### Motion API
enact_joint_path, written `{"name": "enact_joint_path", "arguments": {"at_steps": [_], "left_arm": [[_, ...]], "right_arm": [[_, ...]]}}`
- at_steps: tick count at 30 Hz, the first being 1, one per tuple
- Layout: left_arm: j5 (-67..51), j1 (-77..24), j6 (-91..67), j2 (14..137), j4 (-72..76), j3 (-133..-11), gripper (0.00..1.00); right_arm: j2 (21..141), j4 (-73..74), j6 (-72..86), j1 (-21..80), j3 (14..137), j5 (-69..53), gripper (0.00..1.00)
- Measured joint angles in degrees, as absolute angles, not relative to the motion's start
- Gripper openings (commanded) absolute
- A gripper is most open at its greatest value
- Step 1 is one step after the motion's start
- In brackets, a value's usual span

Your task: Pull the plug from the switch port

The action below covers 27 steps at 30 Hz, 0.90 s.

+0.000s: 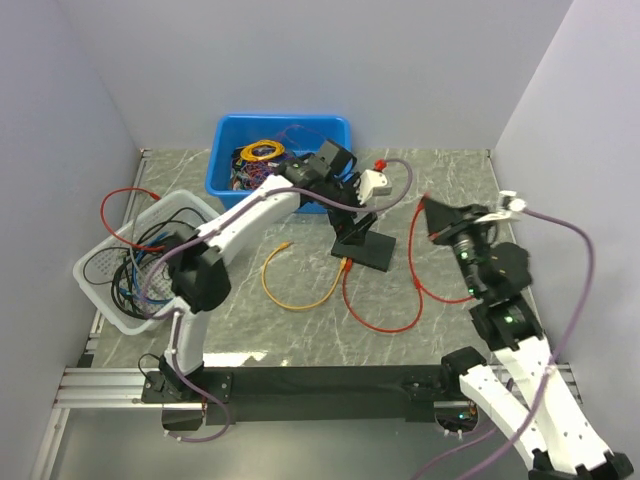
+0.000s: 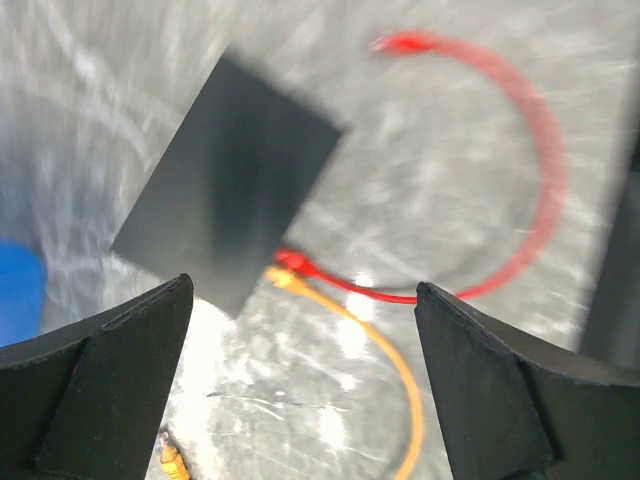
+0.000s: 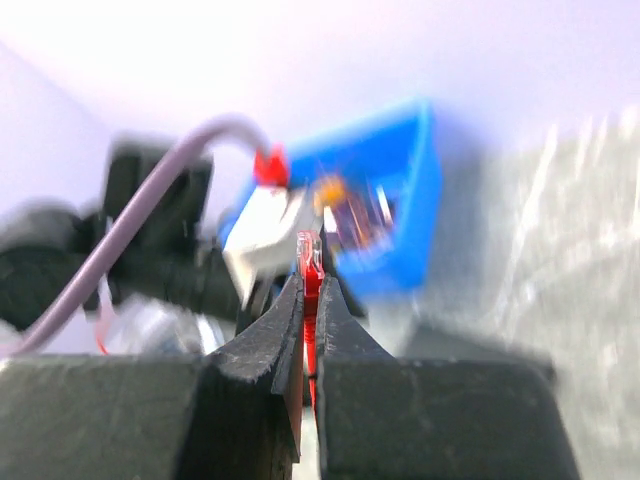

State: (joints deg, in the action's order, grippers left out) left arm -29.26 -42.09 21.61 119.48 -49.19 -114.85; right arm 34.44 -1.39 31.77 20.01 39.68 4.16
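The switch lies flat on the marble table, a thin black box. A red plug and an orange plug sit side by side at its near edge. My left gripper hovers above that edge, open wide with nothing between its fingers. The red cable loops across the table to a loose end, and another rises to my right gripper. That gripper, right of the switch and above the table, is shut on a red plug with a clear tip.
A blue bin of tangled cables stands behind the switch. A white basket with dark cables sits at the far left. The orange cable curls on the table left of the switch. Grey walls close in both sides.
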Motion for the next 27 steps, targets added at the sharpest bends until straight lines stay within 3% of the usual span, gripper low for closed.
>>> {"name": "enact_joint_path", "arguments": {"at_steps": [6,13,22,24,25,26,27], "left_arm": [[-39.48,-44.58,20.91,107.87,-52.07,-117.12,0.99],[-47.72,-45.89,5.08,100.60,-43.68,-118.63,0.99],[-39.33,-47.48,-6.55,106.78,-38.17,-118.28,0.99],[-37.54,-47.48,-7.25,108.31,-37.95,-118.30,0.85],[-36.82,-47.44,-7.62,108.81,-37.89,-118.30,0.62],[-36.27,-47.37,-8.21,109.21,-37.87,-118.30,0.49],[-35.81,-47.33,-8.43,109.43,-37.71,-118.30,0.10]], "right_arm": [[34.33,-4.23,31.48,20.12,49.04,8.93,0.00],[40.40,-10.94,33.95,22.46,50.65,11.16,0.00],[45.93,-14.41,33.78,28.91,52.60,12.93,0.00],[45.76,-15.16,33.45,29.39,52.88,13.15,0.00],[45.63,-15.59,33.36,29.47,52.99,13.23,0.00],[45.47,-15.81,33.28,29.50,53.01,13.39,0.00],[45.32,-15.88,33.15,29.50,53.01,13.52,0.00]]}}
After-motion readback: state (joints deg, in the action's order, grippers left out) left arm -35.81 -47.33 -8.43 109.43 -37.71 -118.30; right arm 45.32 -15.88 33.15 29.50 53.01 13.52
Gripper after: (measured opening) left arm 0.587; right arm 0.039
